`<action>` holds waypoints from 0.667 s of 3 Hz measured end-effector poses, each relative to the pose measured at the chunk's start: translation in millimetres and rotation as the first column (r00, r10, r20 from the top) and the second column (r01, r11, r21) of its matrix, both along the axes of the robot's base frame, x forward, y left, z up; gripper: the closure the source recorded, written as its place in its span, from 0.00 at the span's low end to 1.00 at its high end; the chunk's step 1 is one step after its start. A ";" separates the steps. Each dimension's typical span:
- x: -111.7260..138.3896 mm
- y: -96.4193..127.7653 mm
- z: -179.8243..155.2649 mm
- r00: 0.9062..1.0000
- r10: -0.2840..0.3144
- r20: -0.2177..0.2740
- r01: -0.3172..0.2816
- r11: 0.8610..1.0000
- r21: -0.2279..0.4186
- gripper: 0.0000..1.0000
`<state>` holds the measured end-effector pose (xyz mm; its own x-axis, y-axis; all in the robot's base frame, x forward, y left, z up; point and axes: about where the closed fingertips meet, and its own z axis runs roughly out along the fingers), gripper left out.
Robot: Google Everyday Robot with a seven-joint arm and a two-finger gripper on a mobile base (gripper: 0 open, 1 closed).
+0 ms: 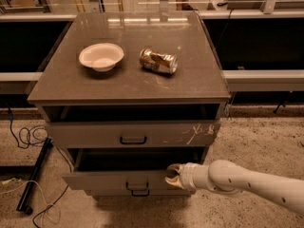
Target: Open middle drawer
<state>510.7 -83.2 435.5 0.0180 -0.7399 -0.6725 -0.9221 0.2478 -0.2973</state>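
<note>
The middle drawer (114,179) is a plain grey front with a small dark loop handle (137,185). It stands pulled partway out of the grey cabinet (128,87), with a dark gap above its box. My gripper (172,175) is at the top edge of this drawer's front, to the right of the handle. My white arm (247,182) comes in from the lower right. Above is the taller drawer front (133,134) with white scratch marks, pulled partway out. Only a strip of the lowest drawer (140,193) shows below.
A white bowl (101,56) and a crushed can lying on its side (158,61) sit on the cabinet top. Black cables (23,137) and a dark stand (33,179) lie on the floor to the left. Speckled floor lies to the right.
</note>
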 end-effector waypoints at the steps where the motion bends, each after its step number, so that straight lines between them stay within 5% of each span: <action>1: 0.0 0.0 0.0 1.000 0.000 0.000 0.000 1.000 0.000 0.81; 2: 0.0 0.1 0.0 1.000 0.000 0.000 0.000 1.000 0.000 0.58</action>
<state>510.6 -83.2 435.4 0.0181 -0.7399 -0.6725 -0.9221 0.2477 -0.2973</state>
